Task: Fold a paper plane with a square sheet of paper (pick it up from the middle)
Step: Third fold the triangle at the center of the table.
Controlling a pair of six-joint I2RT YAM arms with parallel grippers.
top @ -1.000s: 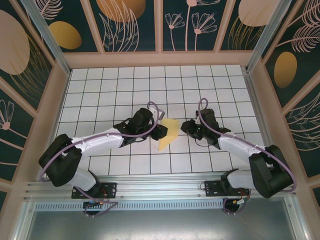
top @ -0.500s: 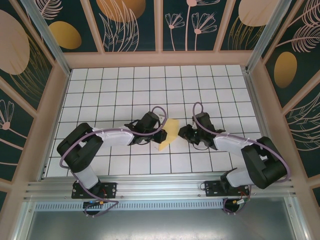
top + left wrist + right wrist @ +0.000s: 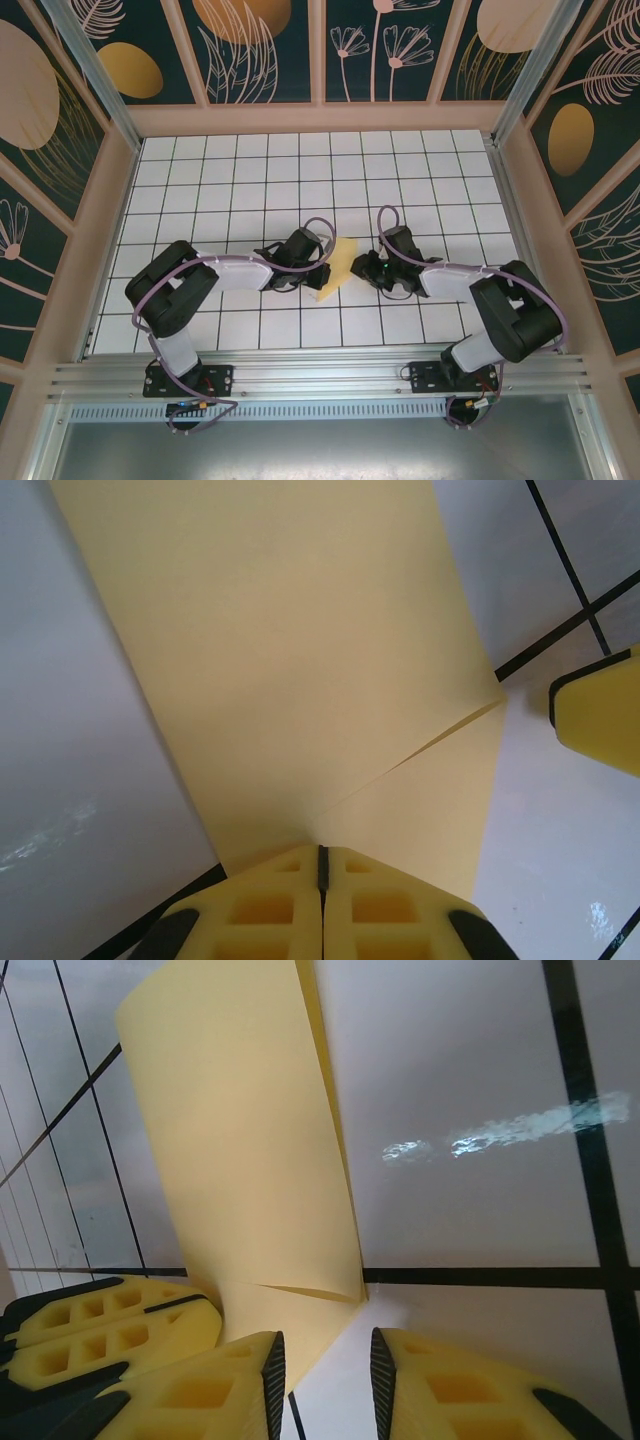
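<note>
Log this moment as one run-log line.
stage: mid-fold | paper sheet: partly folded, between claws | left claw: shut on its edge | right claw: open beside its corner

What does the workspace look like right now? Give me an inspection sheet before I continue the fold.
Surface: white grid-lined table, glossy.
Job's things: yellow paper sheet, partly folded, mid-table between the two claws.
Clutter: nothing seen.
Grippers: left claw shut, pinching the sheet's edge; right claw slightly open beside a corner of the sheet, holding nothing.
Cables: purple cables arch over both wrists, off the sheet.
Surroundings: floral wall panels on three sides; metal rail at the near edge.
</note>
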